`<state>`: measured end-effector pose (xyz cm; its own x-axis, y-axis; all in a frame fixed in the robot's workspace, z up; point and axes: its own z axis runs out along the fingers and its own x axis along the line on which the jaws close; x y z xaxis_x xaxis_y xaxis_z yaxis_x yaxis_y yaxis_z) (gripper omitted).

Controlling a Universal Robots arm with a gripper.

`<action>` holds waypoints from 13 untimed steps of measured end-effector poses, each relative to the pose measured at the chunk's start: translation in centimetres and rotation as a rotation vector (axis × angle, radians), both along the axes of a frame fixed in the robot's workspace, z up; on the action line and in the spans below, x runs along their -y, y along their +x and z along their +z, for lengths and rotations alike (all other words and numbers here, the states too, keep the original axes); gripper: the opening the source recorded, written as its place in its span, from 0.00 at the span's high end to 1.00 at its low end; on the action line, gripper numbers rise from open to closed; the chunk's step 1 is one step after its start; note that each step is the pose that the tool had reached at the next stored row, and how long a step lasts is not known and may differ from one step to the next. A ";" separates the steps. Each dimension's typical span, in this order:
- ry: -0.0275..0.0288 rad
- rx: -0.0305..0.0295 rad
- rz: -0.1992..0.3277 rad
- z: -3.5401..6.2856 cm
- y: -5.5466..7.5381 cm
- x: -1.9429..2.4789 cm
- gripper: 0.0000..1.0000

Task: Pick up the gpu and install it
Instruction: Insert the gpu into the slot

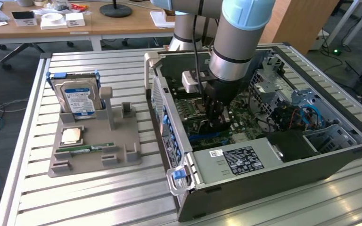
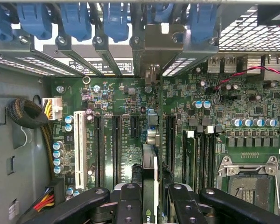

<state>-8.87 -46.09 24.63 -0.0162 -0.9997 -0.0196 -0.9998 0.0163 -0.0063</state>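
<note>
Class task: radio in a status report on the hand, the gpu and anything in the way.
Hand shut on gpu. gpu edge-on over motherboard slots, inside case. Nothing seen between gpu and slots.

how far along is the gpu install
Done: the gpu is off the grey holder, which holds the hard drive, and is inside the pc case. In hand: the hand is shut on it, edge-on over the motherboard slots. Left: release; whether it is seated in a slot I cannot tell.
</note>
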 end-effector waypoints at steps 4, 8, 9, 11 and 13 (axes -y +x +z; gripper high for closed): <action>0.0001 0.0001 0.000 -0.03 0.0 0.00 0.74; 0.0000 0.0000 0.000 -0.14 0.0 0.00 0.74; 0.0000 0.0000 0.000 -0.14 0.0 0.00 0.74; 0.0002 0.0001 0.000 -0.19 0.0 0.00 0.74; 0.0001 0.0001 0.000 -0.20 0.0 0.00 0.74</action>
